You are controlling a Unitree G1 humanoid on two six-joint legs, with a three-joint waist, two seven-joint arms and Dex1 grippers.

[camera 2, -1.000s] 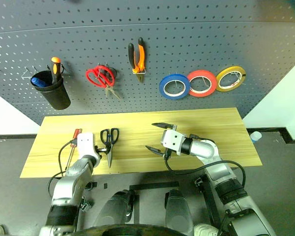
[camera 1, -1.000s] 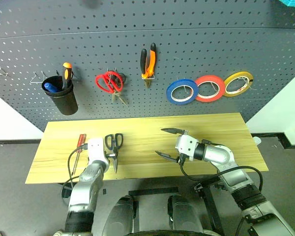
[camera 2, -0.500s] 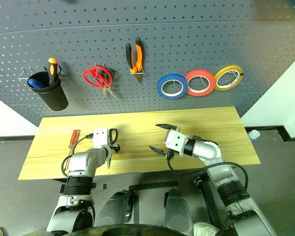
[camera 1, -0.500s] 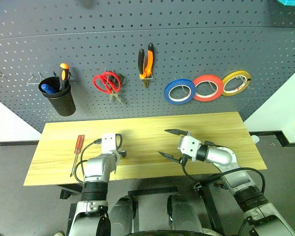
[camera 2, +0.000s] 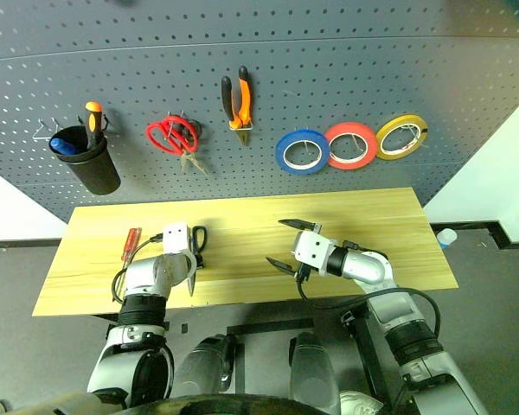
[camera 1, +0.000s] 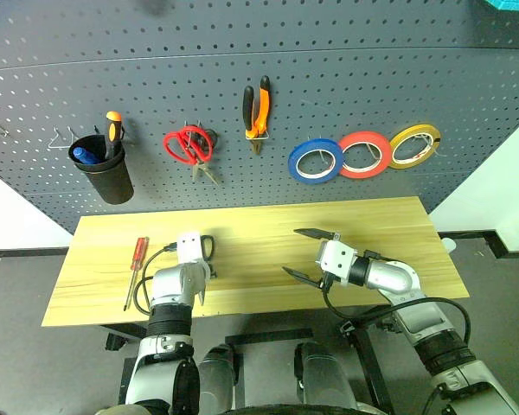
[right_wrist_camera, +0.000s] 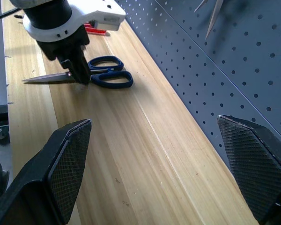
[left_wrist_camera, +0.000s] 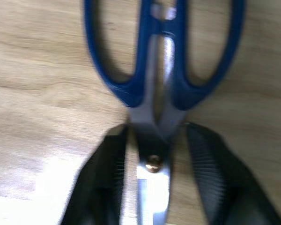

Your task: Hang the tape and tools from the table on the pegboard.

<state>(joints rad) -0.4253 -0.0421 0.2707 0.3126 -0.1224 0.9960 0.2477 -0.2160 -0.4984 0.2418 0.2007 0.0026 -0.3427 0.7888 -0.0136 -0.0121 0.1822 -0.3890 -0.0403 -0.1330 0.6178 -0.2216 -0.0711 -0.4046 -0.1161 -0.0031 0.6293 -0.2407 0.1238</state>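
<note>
Task partly done. Blue tape (camera 1: 316, 160) already on pegboard (camera 1: 346, 78), beside red roll (camera 1: 366, 154) and yellow roll (camera 1: 417, 145). Orange-and-black pliers (camera 1: 257, 110) also hung, just right of red-handled scissors (camera 1: 189, 144). Black cup (camera 1: 103, 169) at left of pegboard, orange-handled tool (camera 1: 113, 131) inside; not task items.

Two tools left on counter (camera 1: 372, 226): red-handled screwdriver (camera 1: 137, 260) lying flat near left end, untouched, and blue-handled scissors (left_wrist_camera: 161, 70) flat on the wood just right of it, handles toward pegboard, blades toward front edge.

Left gripper (left_wrist_camera: 154, 154) down on the scissors, pointing steeply at counter. Jaws straddling the pivot area, one finger on each side of the blades just below the handle loops, drawn in close to the metal. Looks like a grasp forming on the scissors; full clench not certain, scissors not lifted, flat on counter. Same seen from right wrist view: left gripper (right_wrist_camera: 77, 65) planted at the scissors' neck.

Right gripper (camera 1: 307, 252) idle above mid-counter, jaws spread wide, nothing between them, well apart from both tools.

Remaining, by judgement: lift scissors, hang on a free hook, then fetch and hang screwdriver. Roughly halfway.
</note>
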